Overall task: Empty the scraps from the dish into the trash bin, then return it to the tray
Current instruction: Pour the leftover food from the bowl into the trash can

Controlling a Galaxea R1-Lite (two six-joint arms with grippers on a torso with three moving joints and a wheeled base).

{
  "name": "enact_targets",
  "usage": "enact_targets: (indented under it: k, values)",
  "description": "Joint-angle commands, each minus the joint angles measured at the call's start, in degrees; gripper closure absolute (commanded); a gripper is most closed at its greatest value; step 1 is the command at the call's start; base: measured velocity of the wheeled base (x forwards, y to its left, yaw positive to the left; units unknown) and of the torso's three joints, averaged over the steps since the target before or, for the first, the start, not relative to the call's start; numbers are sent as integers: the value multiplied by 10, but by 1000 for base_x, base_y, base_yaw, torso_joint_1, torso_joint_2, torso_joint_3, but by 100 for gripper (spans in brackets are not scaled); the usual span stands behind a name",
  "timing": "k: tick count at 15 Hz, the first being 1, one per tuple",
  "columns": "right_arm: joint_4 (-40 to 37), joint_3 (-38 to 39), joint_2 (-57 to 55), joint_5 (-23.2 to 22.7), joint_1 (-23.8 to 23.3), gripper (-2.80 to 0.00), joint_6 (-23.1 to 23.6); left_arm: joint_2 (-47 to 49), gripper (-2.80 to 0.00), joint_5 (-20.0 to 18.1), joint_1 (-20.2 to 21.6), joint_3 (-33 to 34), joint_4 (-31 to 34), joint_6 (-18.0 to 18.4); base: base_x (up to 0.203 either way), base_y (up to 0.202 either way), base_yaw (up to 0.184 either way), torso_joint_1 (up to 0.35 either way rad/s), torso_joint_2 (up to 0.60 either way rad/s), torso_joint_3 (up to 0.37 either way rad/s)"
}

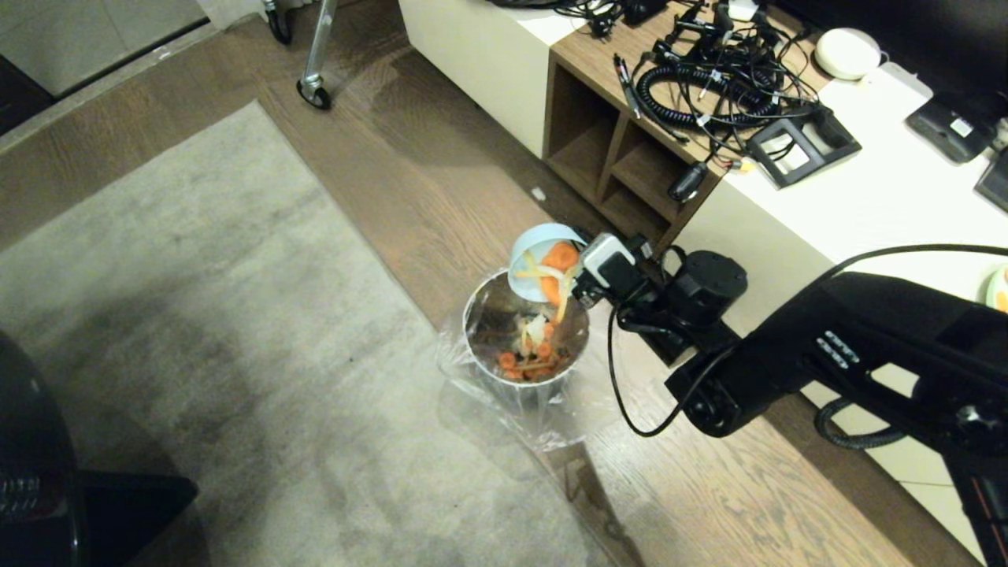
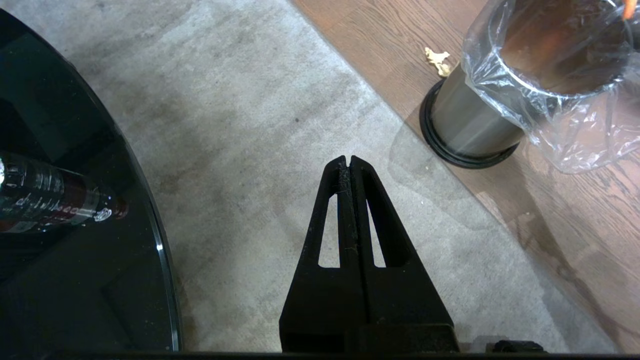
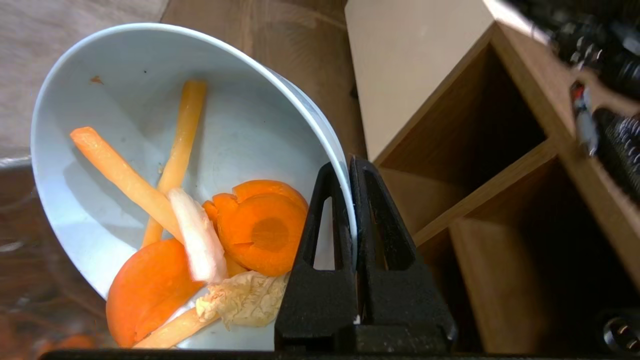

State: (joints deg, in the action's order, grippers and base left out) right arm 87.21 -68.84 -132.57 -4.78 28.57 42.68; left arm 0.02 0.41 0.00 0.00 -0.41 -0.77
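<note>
While the right claw (image 3: 350, 167) pinches the dish (image 3: 150, 125) rim, tilting it over the trash bin (image 1: 526, 339), scraps (image 3: 210, 250) slide out, apparently landing inside; left claw (image 2: 348, 165) rests clenched.

The left gripper (image 2: 348, 161) is hanging over the grey rug (image 2: 260, 125), its fingers pressed together. The trash bin (image 2: 475, 120) is standing nearby on the wooden floor (image 2: 575, 200), wearing a clear bag (image 2: 575, 135).
</note>
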Motion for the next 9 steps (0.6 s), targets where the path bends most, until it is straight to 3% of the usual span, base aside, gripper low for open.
enact_targets:
  k: [1, 5, 9]
  values:
    - [24, -10, -1, -12, 0, 0, 23, 0, 0, 0, 0, 0, 0, 0, 0, 0, 0, 0, 0, 0]
    - [25, -27, -2, -24, 2, 0, 59, 0, 0, 0, 0, 0, 0, 0, 0, 0, 0, 0, 0, 0]
    - [25, -86, -11, -79, 2, 0, 91, 0, 0, 0, 0, 0, 0, 0, 0, 0, 0, 0, 0, 0]
